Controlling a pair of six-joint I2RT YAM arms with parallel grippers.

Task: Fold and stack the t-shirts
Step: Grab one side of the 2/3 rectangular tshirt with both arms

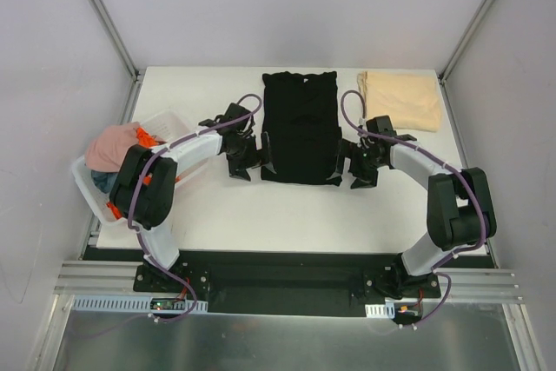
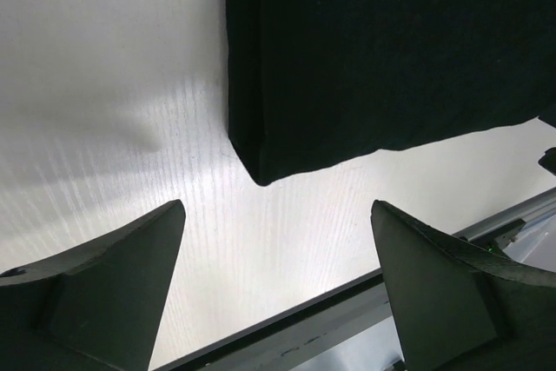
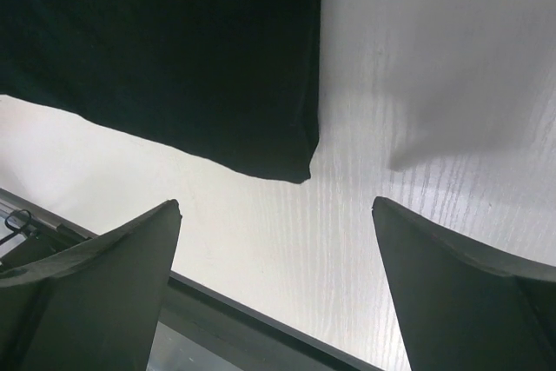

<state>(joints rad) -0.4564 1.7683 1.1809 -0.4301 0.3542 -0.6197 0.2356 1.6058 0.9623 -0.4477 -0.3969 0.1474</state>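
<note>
Top external shows the white desk [image 1: 287, 215] with the black tee [image 1: 300, 128] lying flat at its middle, folded into a tall rectangle, collar toward 12 o'clock. At 9 o'clock from it, on the desk's left edge, sits the white basket [image 1: 87, 184]. Between 2 and 3 o'clock, by the far right corner, lies the folded tan tee [image 1: 401, 97], apart from the black one. A pink tee [image 1: 111, 145] is heaped in the basket, with grey-blue cloth [image 1: 102, 182] just below it. My left jaws hang at the black tee's 7 o'clock corner, my right jaws at its 5 o'clock corner. Both pairs are spread wide with nothing between them. Each wrist view shows that corner resting on the desk, just beyond my fingers.
</note>
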